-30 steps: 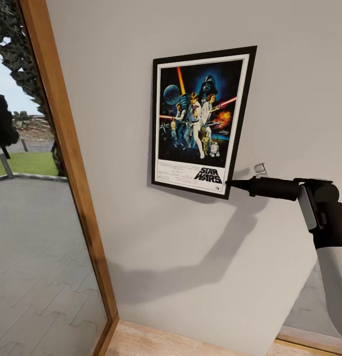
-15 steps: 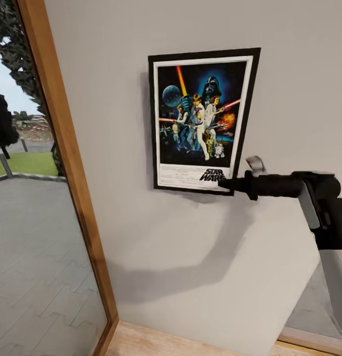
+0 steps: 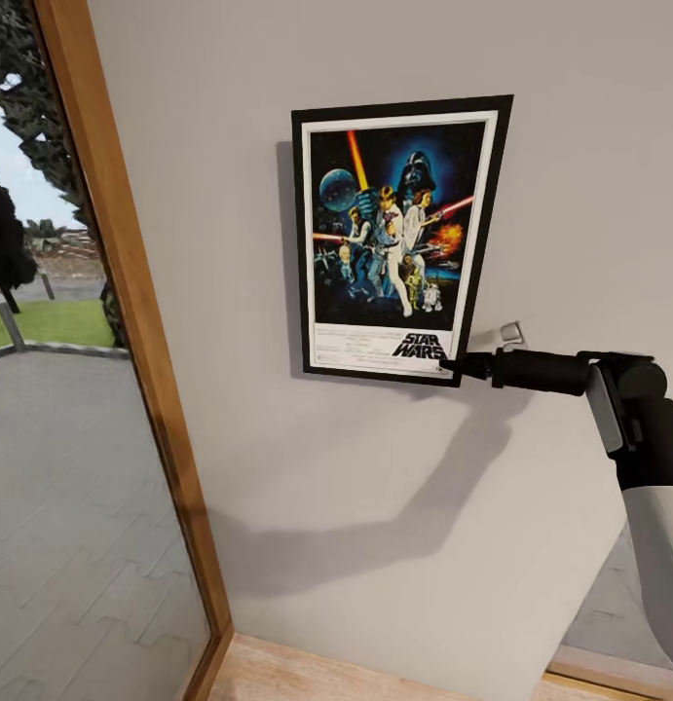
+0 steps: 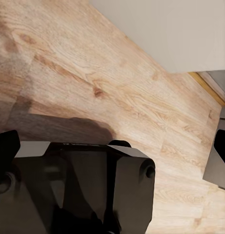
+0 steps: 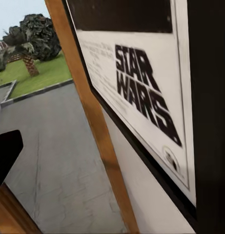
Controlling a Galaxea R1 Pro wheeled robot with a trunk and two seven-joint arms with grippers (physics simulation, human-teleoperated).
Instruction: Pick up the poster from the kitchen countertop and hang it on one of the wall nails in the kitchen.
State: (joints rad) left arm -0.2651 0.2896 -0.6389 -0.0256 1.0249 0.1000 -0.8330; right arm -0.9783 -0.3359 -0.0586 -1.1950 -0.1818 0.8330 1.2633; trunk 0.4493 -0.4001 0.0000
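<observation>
Black-framed rectangular Star Wars poster (image 3: pixel 392 239) with white inner border sits upright against the pale grey wall (image 3: pixel 355 506), just right of the wooden window frame (image 3: pixel 131 321). Right tool (image 3: pixel 451 367) meets the poster's lower right corner, its closed tip pressed against the frame. Small metal wall nail (image 3: pixel 511 334) just right of that corner. Left tool (image 4: pixel 92 190) over light wooden floor (image 4: pixel 117 97); cannot tell its grip.

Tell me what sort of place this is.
Likely a room inside a house, beside a garden: a plain wall bearing the poster, light wood flooring, and a wood-framed glass door onto a paved patio.
</observation>
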